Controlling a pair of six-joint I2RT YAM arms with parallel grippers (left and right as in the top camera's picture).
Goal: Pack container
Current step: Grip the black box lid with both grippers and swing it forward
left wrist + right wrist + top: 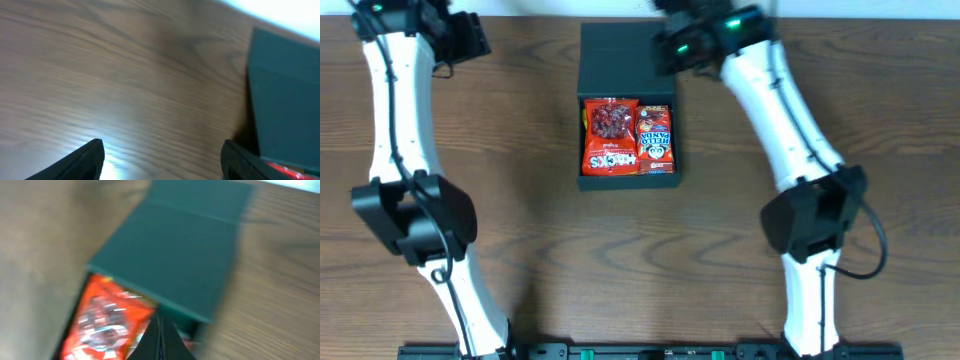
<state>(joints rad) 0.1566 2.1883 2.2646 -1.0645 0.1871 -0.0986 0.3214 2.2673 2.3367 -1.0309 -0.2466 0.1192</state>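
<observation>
1. The container point(628, 181) is a dark teal-black box sitting toward 12 o'clock on the wooden counter point(520, 200), between the two arms.
2. Its flap lid point(615, 60) is folded open beyond the box's 12 o'clock edge. The box is uncovered, so you can see straight in.
3. There are two snack packets inside, side by side and touching. The red packet point(610, 135) is on the 9 o'clock side and the blue-and-red packet point(656, 138) is on the 3 o'clock side. Together they pretty much fill the box.
4. The right hand point(670, 48) is over the lid, near the box's 1 o'clock corner. In the right wrist view its fingers point(160, 335) are pressed tight together with nothing pinched between them, and the tips point at the lid's hinged edge, right above the red packet. That view is blurry, so I can't tell if they actually touch the lid.
5. The left hand point(470, 40) is well off at about 10 o'clock from the box, over bare counter. Its wrist view shows the fingers point(90, 157) spread wide with only wood grain between them, plus the box's open lid at 3 o'clock.
</observation>
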